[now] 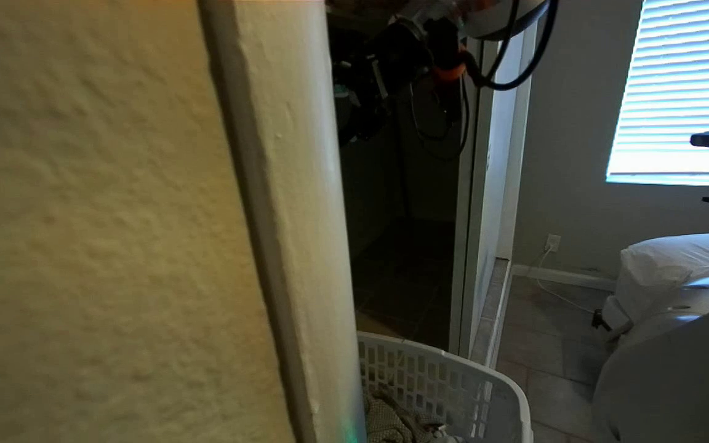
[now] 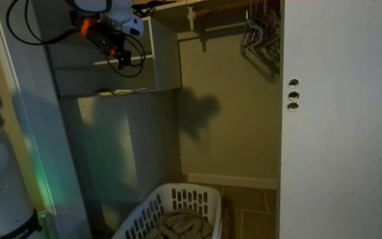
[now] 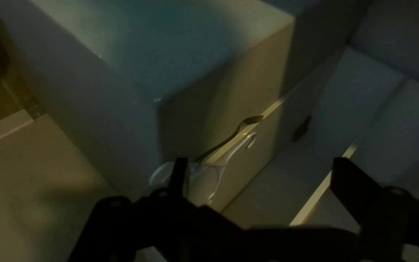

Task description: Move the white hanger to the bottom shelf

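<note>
Wrist view: gripper (image 3: 260, 163), jaws wide apart

Wrist view: dark pincer (image 3: 260, 160) agape at bottom, fingers (image 3: 178, 178) wide apart, one ea. side, gap btwn. Arm (image 2: 91, 5) at top edge in both ext. views; in an ext. view, white wrist (image 2: 129, 25) w/ pincer below, angled down & to pic right.

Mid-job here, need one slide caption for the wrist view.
Open gripper, with the white hanger and a fork at the front of the bottom shelf.
</note>
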